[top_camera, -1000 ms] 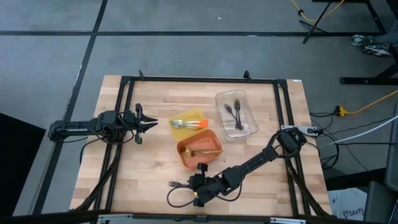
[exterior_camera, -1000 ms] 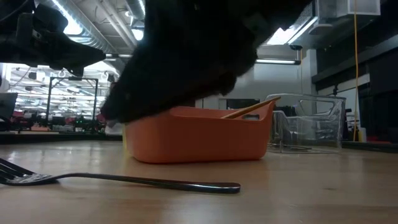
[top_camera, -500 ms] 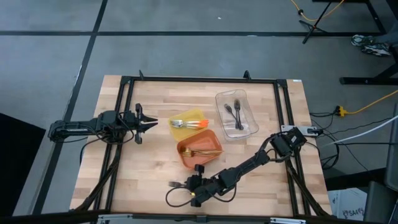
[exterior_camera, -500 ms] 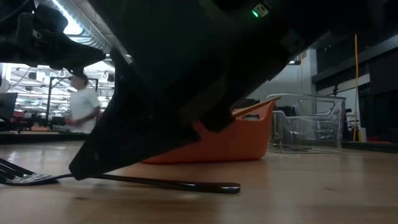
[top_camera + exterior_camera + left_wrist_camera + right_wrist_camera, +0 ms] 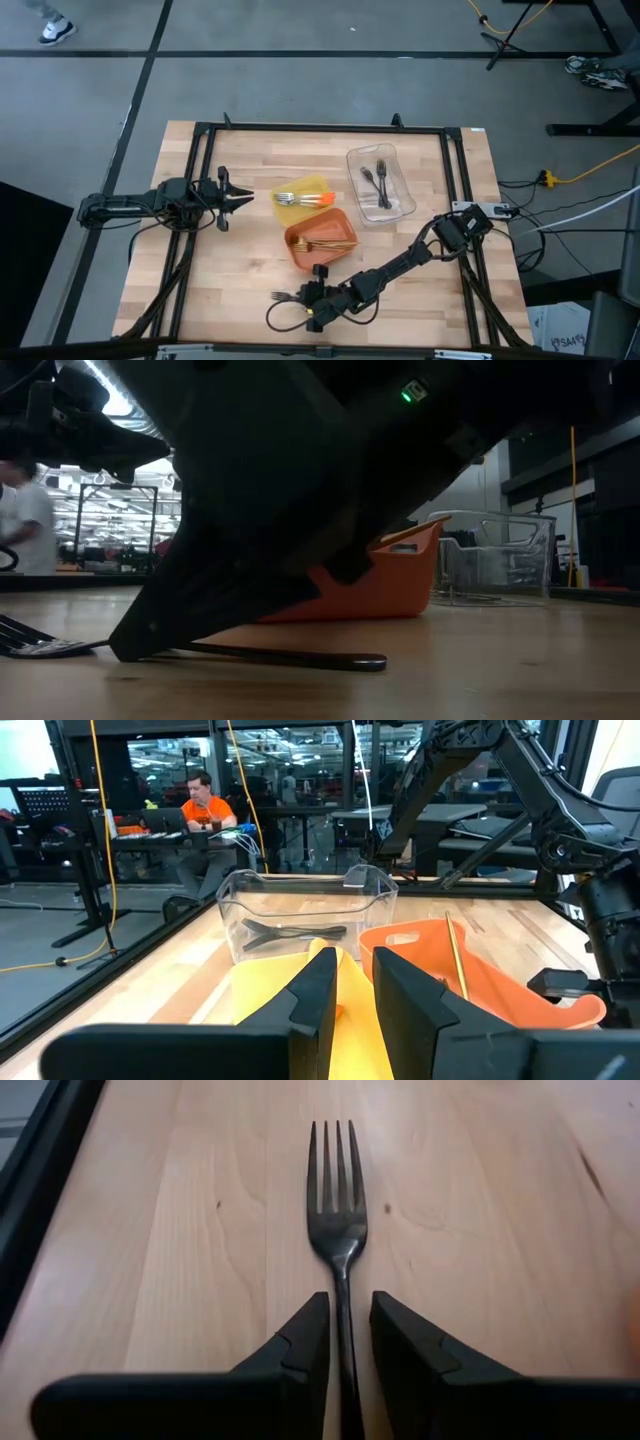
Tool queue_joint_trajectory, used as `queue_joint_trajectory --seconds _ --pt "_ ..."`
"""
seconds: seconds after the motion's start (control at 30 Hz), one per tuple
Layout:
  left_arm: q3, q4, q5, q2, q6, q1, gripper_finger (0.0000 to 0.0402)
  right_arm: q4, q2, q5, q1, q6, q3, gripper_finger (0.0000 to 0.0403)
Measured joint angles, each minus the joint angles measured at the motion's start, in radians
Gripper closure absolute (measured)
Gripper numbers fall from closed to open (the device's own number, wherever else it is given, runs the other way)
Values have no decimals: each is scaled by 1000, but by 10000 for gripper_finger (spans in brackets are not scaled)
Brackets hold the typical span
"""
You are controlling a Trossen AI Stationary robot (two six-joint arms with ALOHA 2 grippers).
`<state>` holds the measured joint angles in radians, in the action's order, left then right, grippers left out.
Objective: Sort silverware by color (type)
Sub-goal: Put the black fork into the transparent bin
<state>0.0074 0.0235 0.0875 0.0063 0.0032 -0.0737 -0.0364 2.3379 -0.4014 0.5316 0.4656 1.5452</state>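
Black slim fork point(image 5: 338, 1230) (four tines) lies on grained wood between the right gripper's point(image 5: 347, 1342) parted fingers.

You are looking at a robotics lab: a wooden table point(image 5: 240, 270) in a black metal frame point(image 5: 320, 128) on a grey concrete floor point(image 5: 300, 80), exposed ceiling ducts point(image 5: 150, 410), and a person at a laptop desk point(image 5: 200, 805) in front of glass partitions.
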Motion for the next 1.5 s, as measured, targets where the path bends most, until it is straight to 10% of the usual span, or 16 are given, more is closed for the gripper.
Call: queue_joint_trajectory --seconds 0.5,1.5 --pt "0 0 0 0 0 0 338 12 1 26 -9 0 1 397" --pt "0 0 0 0 0 0 338 70 10 -53 -10 -119 58 402"
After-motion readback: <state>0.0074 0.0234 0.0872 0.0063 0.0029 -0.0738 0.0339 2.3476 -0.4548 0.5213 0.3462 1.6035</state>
